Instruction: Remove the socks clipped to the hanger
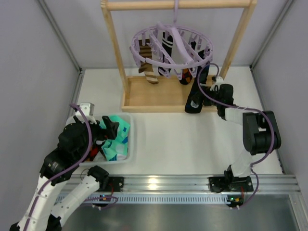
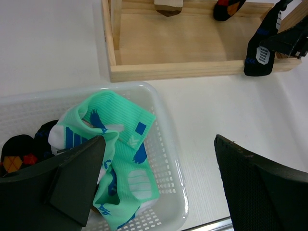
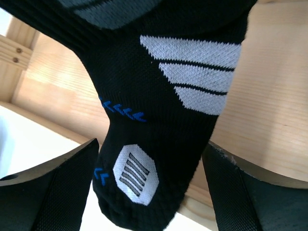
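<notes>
The lilac hanger (image 1: 169, 48) hangs from the wooden rail with socks clipped to it: a brown-striped one (image 1: 147, 70), a black one with white marks (image 1: 168, 44) and a black one with red and yellow (image 1: 185, 76). A black sock with pale patches (image 3: 159, 110) hangs low at the right side (image 1: 194, 100). My right gripper (image 3: 151, 192) is open with this sock's toe between its fingers (image 1: 206, 90). My left gripper (image 2: 159, 187) is open and empty above the white basket (image 2: 169, 144), over mint-green socks (image 2: 122, 144). A black diamond sock (image 2: 14, 156) lies there too.
The wooden rail frame (image 1: 115, 43) stands on a shallow wooden tray (image 1: 144, 98) at the back middle. The basket (image 1: 131, 126) sits at the front left. Grey walls close in the left and right sides. A metal rail (image 1: 168, 184) runs along the near edge.
</notes>
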